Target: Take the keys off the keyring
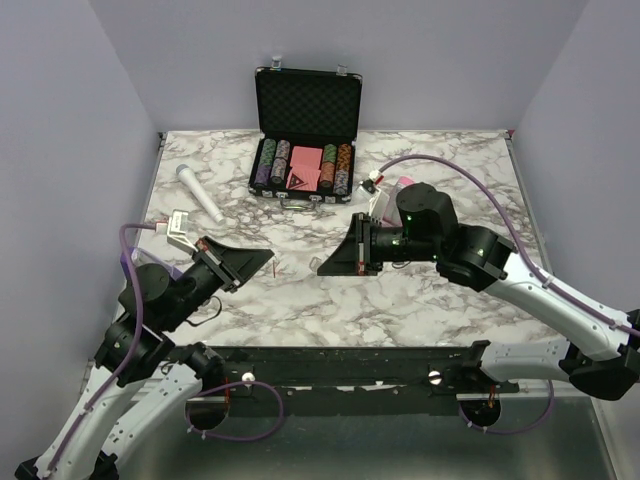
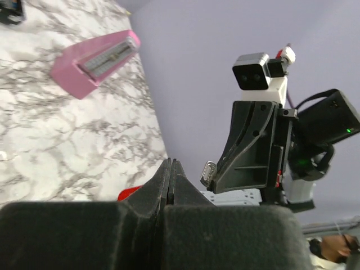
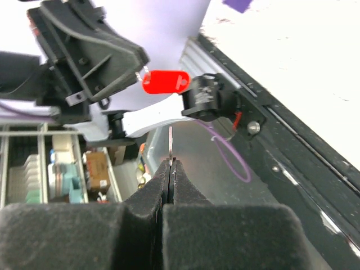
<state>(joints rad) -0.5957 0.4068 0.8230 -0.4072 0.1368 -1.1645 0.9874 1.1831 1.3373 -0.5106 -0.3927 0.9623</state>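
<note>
Your left gripper (image 2: 170, 164) pinches the light red keyring (image 3: 165, 81), your right gripper (image 3: 170, 163) nips the thin, probably slippery key (image 3: 170, 140): seat it deeper.

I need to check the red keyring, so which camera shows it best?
The right wrist view: the keyring shows as a clear red oval at the tip of the left gripper. The left wrist view catches only a red corner low in frame, and the top view a tiny red sliver.
</note>
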